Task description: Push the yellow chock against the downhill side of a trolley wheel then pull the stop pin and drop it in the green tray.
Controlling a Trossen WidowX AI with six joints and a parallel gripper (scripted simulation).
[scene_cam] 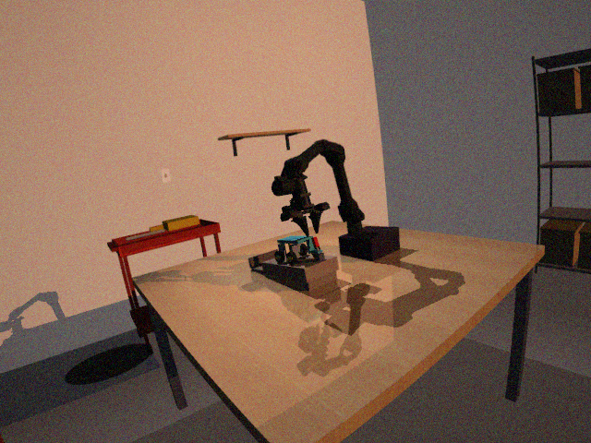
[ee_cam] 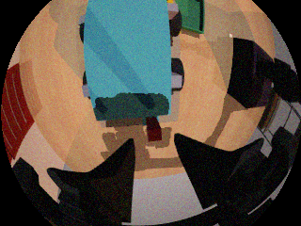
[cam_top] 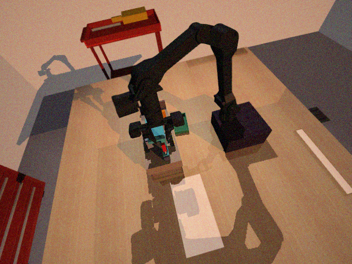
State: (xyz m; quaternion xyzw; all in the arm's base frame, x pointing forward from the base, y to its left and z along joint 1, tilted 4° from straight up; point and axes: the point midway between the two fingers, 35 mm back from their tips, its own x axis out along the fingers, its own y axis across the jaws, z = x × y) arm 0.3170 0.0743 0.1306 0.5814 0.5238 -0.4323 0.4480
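The trolley with the blue top (cam_top: 157, 131) (scene_cam: 293, 239) (ee_cam: 127, 47) stands on the ramp (cam_top: 166, 169) (scene_cam: 319, 281). The red-headed stop pin (cam_top: 164, 148) (scene_cam: 315, 242) (ee_cam: 153, 130) is at its uphill end. My gripper (cam_top: 166, 144) (scene_cam: 311, 233) (ee_cam: 154, 139) is partly open and empty, above the pin, with its fingertips to either side of the red head in the wrist view. The chock's orange handle (cam_top: 163, 113) shows toward the downhill end; whether its base touches a wheel is hidden. The green tray (cam_top: 181, 131) (ee_cam: 192, 16) is beside the ramp.
The arm's dark base block (cam_top: 244, 127) (scene_cam: 369, 243) (ee_cam: 246, 72) stands on the table, on the tray's side of the ramp. A white rectangle (cam_top: 202, 227) lies near the ramp's uphill end. A red cart (cam_top: 125, 34) (scene_cam: 166, 235) stands beyond the table.
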